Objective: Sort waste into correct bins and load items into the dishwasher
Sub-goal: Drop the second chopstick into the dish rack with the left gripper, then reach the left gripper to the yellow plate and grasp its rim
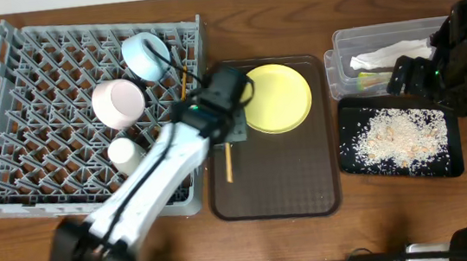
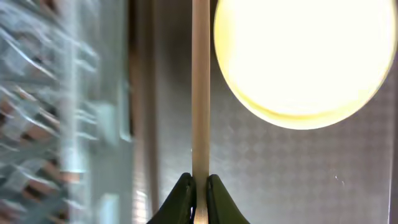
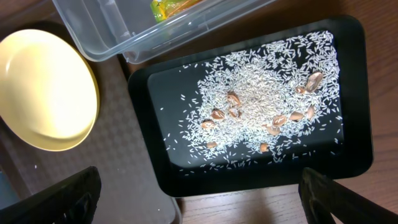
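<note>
My left gripper (image 2: 199, 194) is shut on a thin wooden chopstick (image 2: 200, 93) well above the brown serving tray, beside the yellow plate (image 2: 305, 56). In the overhead view the left gripper (image 1: 231, 129) is at the plate's (image 1: 280, 98) left edge, with the chopstick (image 1: 227, 162) sticking out below it. The grey dish rack (image 1: 22, 100) holds a light blue bowl (image 1: 145, 54), a pink-white bowl (image 1: 118, 103), a cream cup (image 1: 123, 152) and another chopstick (image 1: 182, 82). My right gripper (image 3: 202, 199) is open and empty over the black tray (image 3: 155, 168) of rice scraps (image 3: 261, 93).
The clear tub (image 1: 342, 49) holds the white napkin (image 1: 389, 54) and the green-and-yellow wrapper (image 1: 367, 78); the wrapper also shows in the right wrist view (image 3: 168, 7). The brown serving tray (image 1: 278, 182) lies between the rack and the black tray (image 1: 352, 163). The right arm (image 1: 459, 46) stands at the far right.
</note>
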